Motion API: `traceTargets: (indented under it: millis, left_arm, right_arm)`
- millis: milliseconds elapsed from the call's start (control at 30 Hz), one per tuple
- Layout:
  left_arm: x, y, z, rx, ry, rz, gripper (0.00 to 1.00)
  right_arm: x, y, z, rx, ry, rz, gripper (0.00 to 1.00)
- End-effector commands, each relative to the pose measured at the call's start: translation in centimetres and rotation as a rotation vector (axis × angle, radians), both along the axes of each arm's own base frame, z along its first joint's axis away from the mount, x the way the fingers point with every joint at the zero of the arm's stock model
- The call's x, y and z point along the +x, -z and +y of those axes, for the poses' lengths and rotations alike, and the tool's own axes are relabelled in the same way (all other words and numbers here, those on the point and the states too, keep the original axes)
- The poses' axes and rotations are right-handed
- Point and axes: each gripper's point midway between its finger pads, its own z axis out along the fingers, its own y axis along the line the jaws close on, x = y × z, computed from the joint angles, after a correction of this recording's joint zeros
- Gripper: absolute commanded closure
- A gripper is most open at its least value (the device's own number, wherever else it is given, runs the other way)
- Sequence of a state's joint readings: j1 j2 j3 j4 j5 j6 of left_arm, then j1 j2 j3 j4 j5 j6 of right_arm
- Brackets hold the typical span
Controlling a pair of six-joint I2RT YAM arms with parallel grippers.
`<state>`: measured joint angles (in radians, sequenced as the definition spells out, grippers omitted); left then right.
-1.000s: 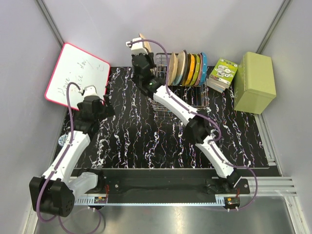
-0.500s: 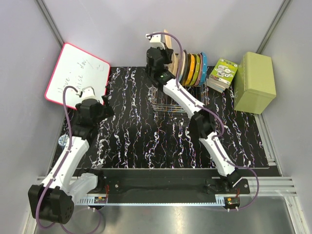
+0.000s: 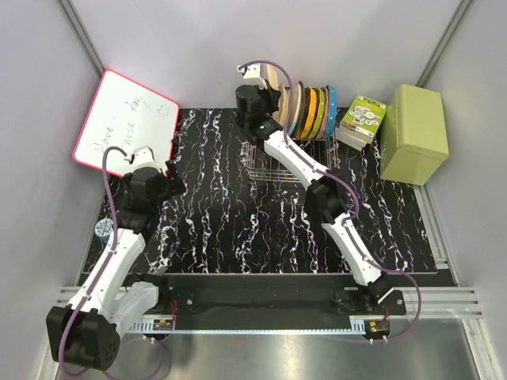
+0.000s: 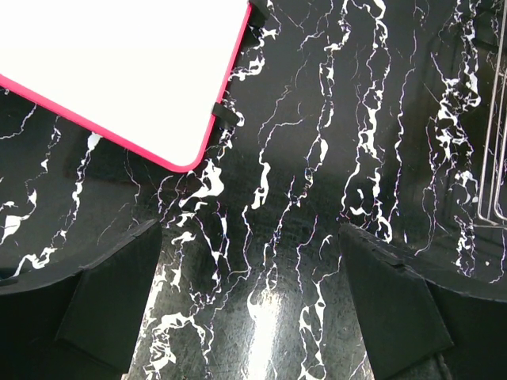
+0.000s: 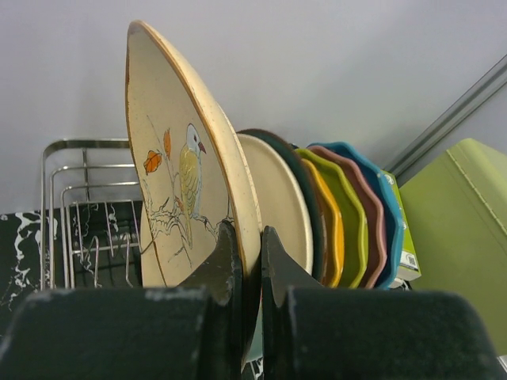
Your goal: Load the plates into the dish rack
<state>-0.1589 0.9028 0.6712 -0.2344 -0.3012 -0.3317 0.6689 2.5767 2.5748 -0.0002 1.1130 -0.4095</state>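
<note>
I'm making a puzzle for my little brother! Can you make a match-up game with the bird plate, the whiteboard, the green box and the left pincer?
1 bird plate
2 whiteboard
3 green box
4 left pincer

a open, empty
b far right
c far left, red edge
d gripped by the right pincer

Pairs: 1-d, 2-c, 3-b, 4-a

The plates [image 3: 305, 111] stand in the dish rack [image 3: 265, 165], whiteboard [image 3: 123, 127] leftward, box [image 3: 412, 134] rightward.

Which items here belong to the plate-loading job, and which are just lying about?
Job: bird-pattern plate, clamped in the right gripper; cream plate behind it; coloured plates; dish rack.
Lying about: whiteboard; olive-green box; booklet stack.
</note>
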Motion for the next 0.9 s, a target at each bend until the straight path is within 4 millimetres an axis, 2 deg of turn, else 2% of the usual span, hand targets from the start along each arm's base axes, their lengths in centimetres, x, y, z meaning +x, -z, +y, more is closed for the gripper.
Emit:
traceTargets:
  millis: [0,367,400,467,500,533,800,867]
  left_arm:
    - [0.7,-2.0,-0.3,-0.013,0.017,-0.086,0.01]
    - [0.7,-1.3,-0.4,-0.02,0.02,-0.073,0.01]
    - [0.7,-1.3,-0.5,-0.024,0.023,-0.072,0.01]
    - [0.7,-1.2,-0.6,-0.027,0.028,-0.069,0.01]
    - [0.8,-1.1,-0.8,-0.03,0.035,-0.067,0.01]
    - [0.8,-1.2,-0.9,-0.035,0.038,-0.068,0.01]
    - [0.9,-1.3,-1.1,-0.046,0.048,-0.07,0.01]
    - [0.7,-1.4,-1.1,-0.046,0.05,-0.072,0.01]
  right_arm:
    - [-0.1,-3.7,-0.3,0.126,0.018,-0.131,1.0]
    - [1.2,-0.4,-0.5,0.09,0.026,-0.09,1.0]
    - [1.4,0.0,-0.3,0.077,0.016,-0.079,0.9]
    - [1.4,0.2,-0.2,0.07,0.008,-0.074,0.76]
    - [1.4,0.1,-0.3,0.068,0.01,-0.073,0.64]
    - [1.4,0.2,-0.2,0.065,0.008,-0.07,0.61]
    - [0.9,-0.5,-0.9,0.047,0.03,-0.066,0.56]
    - [0.3,-1.7,-1.0,0.032,0.032,-0.068,0.56]
